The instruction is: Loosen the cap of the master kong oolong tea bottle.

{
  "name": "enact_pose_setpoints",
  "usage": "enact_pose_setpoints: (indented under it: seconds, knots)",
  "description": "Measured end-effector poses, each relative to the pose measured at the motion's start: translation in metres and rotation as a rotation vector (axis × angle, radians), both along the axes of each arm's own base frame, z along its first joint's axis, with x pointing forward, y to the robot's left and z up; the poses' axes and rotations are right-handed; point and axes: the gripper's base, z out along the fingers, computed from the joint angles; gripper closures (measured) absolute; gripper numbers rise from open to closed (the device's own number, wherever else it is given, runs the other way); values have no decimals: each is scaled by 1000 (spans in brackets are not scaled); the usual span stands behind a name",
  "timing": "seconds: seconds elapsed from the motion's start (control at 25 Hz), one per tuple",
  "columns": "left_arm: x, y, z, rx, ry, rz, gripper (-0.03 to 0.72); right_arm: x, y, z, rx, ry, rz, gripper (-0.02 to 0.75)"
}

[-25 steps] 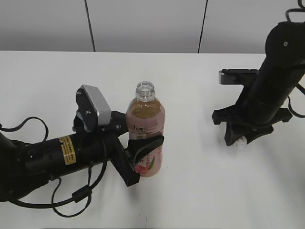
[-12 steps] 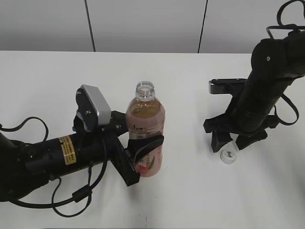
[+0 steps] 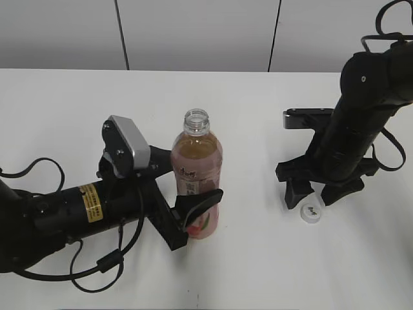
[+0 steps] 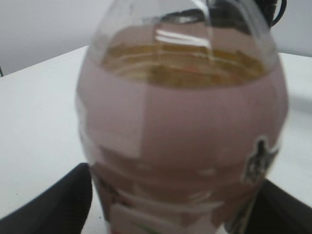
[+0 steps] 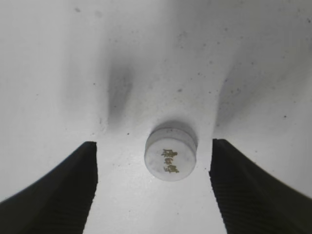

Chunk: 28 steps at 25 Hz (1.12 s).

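Standing uncapped left of centre, the bottle [image 3: 197,173] is being released by the left pincer [image 3: 193,210]; the cap [image 3: 312,211] lies on the counter [image 3: 258,116] between the right pincer's [image 5: 153,161] spread jaws. Loosening looks finished; next, probably retreat.

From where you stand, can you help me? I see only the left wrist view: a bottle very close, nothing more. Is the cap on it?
Observer: No. The master kong oolong tea bottle has a bare open neck; the cap lies on the table.
Operator: Where is the right gripper?
Observer: The right gripper is open, one finger on each side of the cap, not touching it.
Operator: Is the cap upside down?
Observer: No, its printed top faces up.
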Motion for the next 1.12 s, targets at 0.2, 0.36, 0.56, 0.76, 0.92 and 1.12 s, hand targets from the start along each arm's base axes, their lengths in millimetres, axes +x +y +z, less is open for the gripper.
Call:
enact_pose_setpoints:
  seconds: [0.2, 0.36, 0.56, 0.76, 0.92, 1.12]
  knots:
    - [-2, 3, -2, 7, 13, 17, 125, -1, 0, 0, 1, 8, -1, 195]
    - [-9, 8, -7, 25, 45, 34, 121, -1, 0, 1, 2, 5, 3, 195]
    - [-18, 15, -3, 32, 58, 51, 120, -2, 0, 5, 2, 8, 14, 195]
    - [-30, 26, 8, 24, 56, 87, 121, -2, 0, 6, 3, 6, 21, 195]
    - [-36, 32, 21, 2, 31, 111, 121, -3, 0, 6, 3, 8, 23, 195]
    - [-34, 37, 42, -47, -30, 173, 121, -3, 0, 6, 4, 14, 22, 195]
